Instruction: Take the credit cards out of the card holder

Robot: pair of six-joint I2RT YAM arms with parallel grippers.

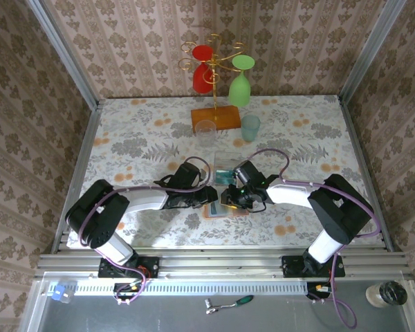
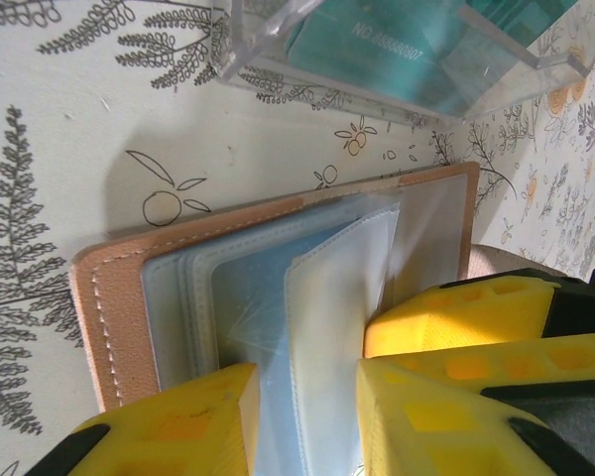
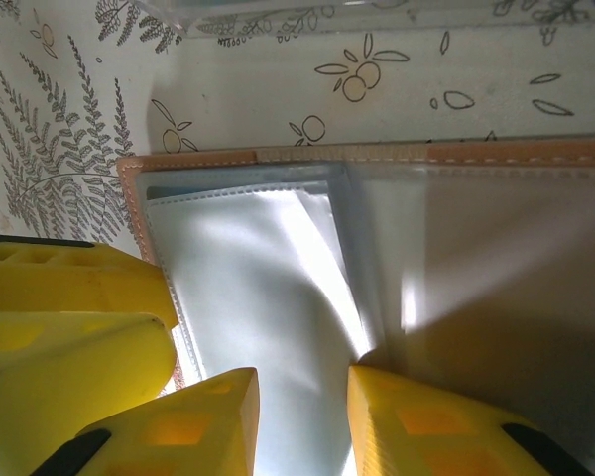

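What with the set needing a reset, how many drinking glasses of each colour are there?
Red glass: 1
Green glass: 1
Clear glass: 1
Pale teal glass: 1
Total: 4

I see the fern-printed table (image 1: 138,138) carrying the card holder (image 2: 104,307), which lies open and flat on it. Just beyond the card holder sits a clear plastic box (image 2: 476,74). Farther beyond it stand a clear cup (image 1: 205,130), a teal tumbler (image 1: 250,128) and an orange wooden rack base (image 1: 216,116).
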